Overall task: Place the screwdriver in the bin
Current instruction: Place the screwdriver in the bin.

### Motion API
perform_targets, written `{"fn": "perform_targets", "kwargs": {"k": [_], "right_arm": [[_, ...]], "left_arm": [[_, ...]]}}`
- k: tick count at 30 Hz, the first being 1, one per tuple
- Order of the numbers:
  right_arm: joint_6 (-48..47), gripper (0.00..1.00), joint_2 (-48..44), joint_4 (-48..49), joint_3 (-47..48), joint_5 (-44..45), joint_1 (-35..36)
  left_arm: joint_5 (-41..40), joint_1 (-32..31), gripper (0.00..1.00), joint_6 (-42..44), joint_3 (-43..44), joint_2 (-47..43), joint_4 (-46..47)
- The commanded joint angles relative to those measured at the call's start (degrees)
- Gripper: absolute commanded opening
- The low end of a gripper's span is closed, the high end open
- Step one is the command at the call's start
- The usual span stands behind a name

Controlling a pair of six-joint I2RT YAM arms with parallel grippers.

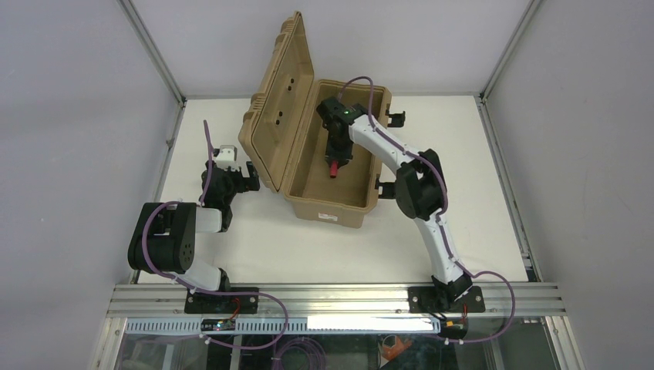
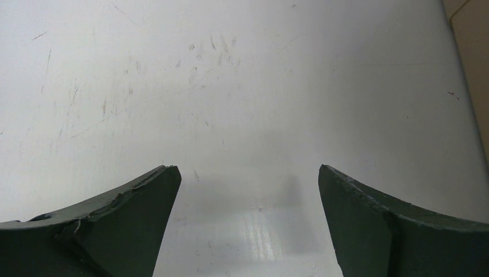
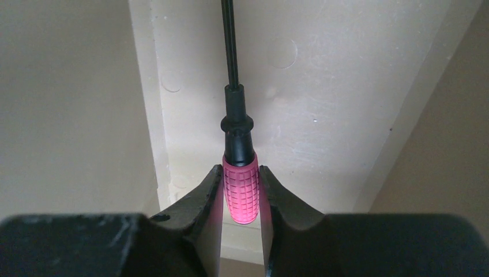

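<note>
We grip the screwdriver by its red handle between the closed fingers of the right gripper, with the black shaft running to the top of the frame. In the top view it sits within the walls of the open tan hard case, centre frame. The left gripper stands wide apart and holds nothing, above the white table.

The red-handled, black-shafted screwdriver is held by its handle inside the open tan bin, lid upright.
</note>
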Motion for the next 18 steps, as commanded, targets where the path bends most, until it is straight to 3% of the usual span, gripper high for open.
{"fn": "perform_targets", "kwargs": {"k": [1,18], "right_arm": [[1.68,0.0,1.48,2.58,0.81,1.43,-0.04],[2.17,0.0,4.54,4.25,-2.33,2.54,-1.34]], "left_arm": [[1.25,0.31,0.99,-0.59,-0.14,-1.65,2.19],[1.24,0.31,0.99,-0.63,-0.14,-1.63,2.19]]}}
